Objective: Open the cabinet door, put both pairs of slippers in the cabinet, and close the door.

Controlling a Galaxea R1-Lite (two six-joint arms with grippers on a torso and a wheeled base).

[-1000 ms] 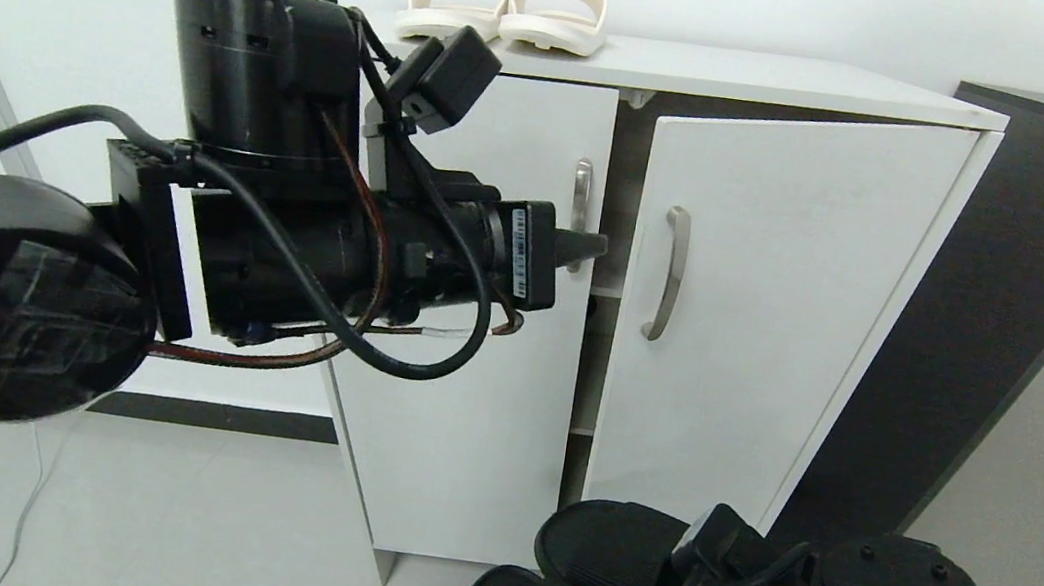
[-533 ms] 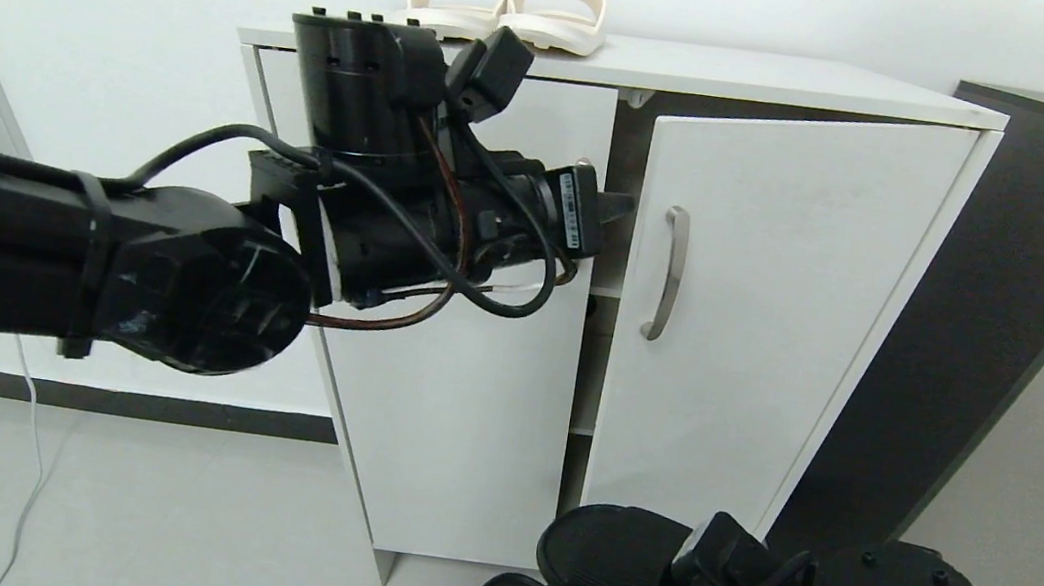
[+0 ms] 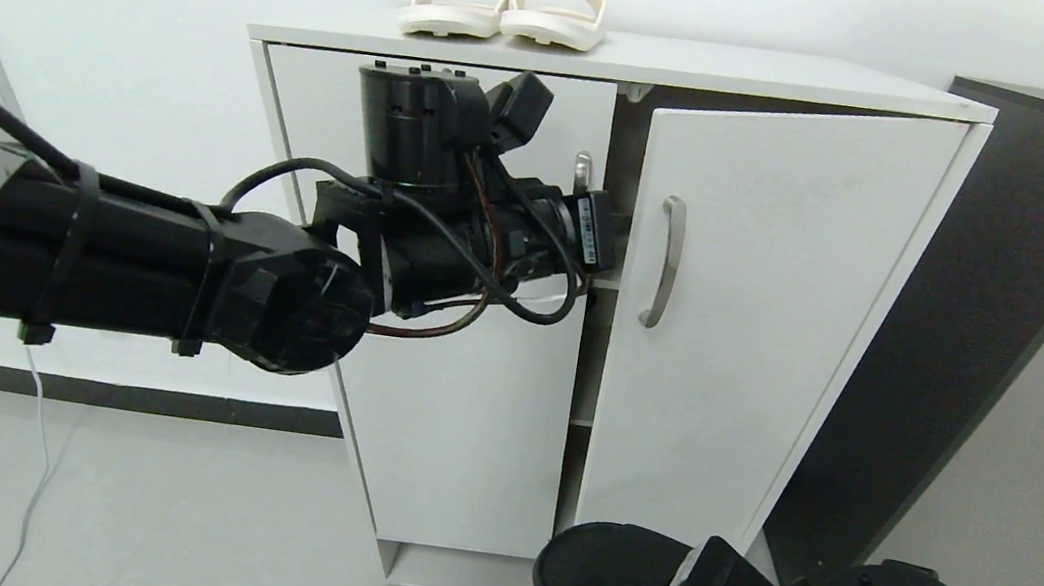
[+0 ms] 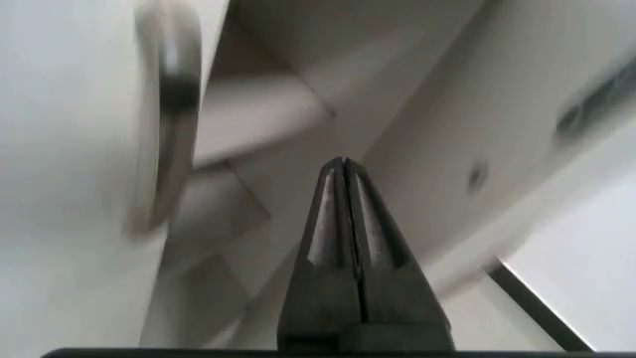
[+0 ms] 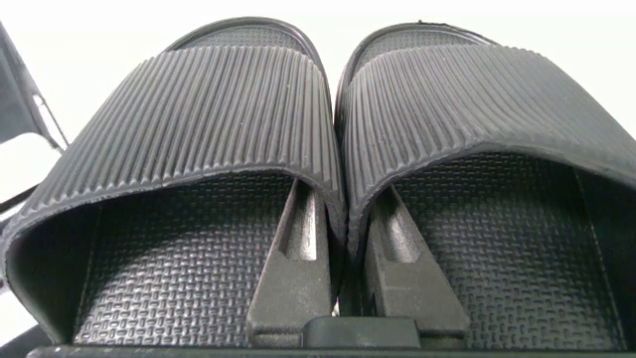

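Left gripper (image 3: 613, 232), fingers together, sat centre frame in the gap between left door (image 3: 454, 425) and ajar right door (image 3: 761, 314). My read: hook behind the right door's edge and sweep out along the hinge arc, no inward push. Beige slippers (image 3: 505, 0) sat on the cabinet top (image 3: 763, 68), upper centre. Black slippers (image 3: 606, 571) at bottom centre were possibly in the door's swing.

Left wrist: closed fingers (image 4: 326, 234) pointed into the cabinet; door handle (image 4: 164, 129) upper left, a snag risk.

Right wrist: right gripper (image 5: 345, 199) was clamped on both black slippers' inner walls.

Dark slanted panel (image 3: 998, 275) (right side)
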